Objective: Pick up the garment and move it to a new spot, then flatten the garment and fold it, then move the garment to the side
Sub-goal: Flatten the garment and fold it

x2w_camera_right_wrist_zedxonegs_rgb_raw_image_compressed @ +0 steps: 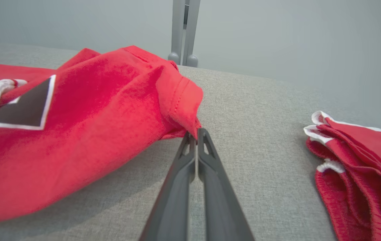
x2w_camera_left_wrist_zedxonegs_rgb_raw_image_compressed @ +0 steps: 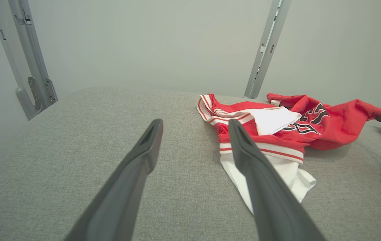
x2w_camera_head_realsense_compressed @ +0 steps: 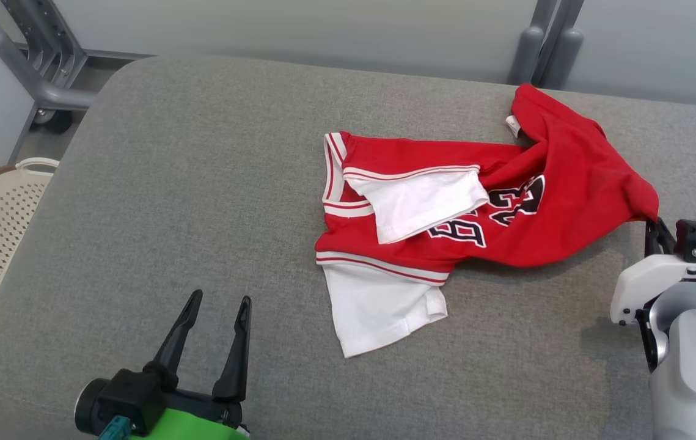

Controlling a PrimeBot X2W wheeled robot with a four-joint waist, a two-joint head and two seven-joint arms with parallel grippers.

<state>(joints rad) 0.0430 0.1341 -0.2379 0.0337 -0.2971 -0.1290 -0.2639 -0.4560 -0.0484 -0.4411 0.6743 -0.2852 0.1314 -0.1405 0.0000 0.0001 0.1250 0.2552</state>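
Head view first: the red jersey with white sleeves and black numerals (x2w_camera_head_realsense_compressed: 506,201) lies crumpled on the far right part of the grey fabric-padded worktop (x2w_camera_head_realsense_compressed: 201,214), one end of the hem reaching the far edge. My right gripper (x2w_camera_head_realsense_compressed: 655,227) is at the jersey's corner nearest the right edge. My left gripper (x2w_camera_head_realsense_compressed: 220,297) hangs over the near left part, fingers apart, holding nothing. Left wrist view: the left gripper (x2w_camera_left_wrist_zedxonegs_rgb_raw_image_compressed: 194,123) stands wide open above bare worktop, the jersey (x2w_camera_left_wrist_zedxonegs_rgb_raw_image_compressed: 337,130) off to its right. Right wrist view: there it is, the right gripper (x2w_camera_right_wrist_zedxonegs_rgb_raw_image_compressed: 195,133) pinched together on a red hem corner of the jersey (x2w_camera_right_wrist_zedxonegs_rgb_raw_image_compressed: 93,134), the cloth sagging low to the worktop. A second bunched red-and-white cloth (x2w_camera_right_wrist_zedxonegs_rgb_raw_image_compressed: 361,160) sits apart toward the right edge. I'd call this the flattening: grip taken, the hem being pulled, with folding and setting aside still ahead.
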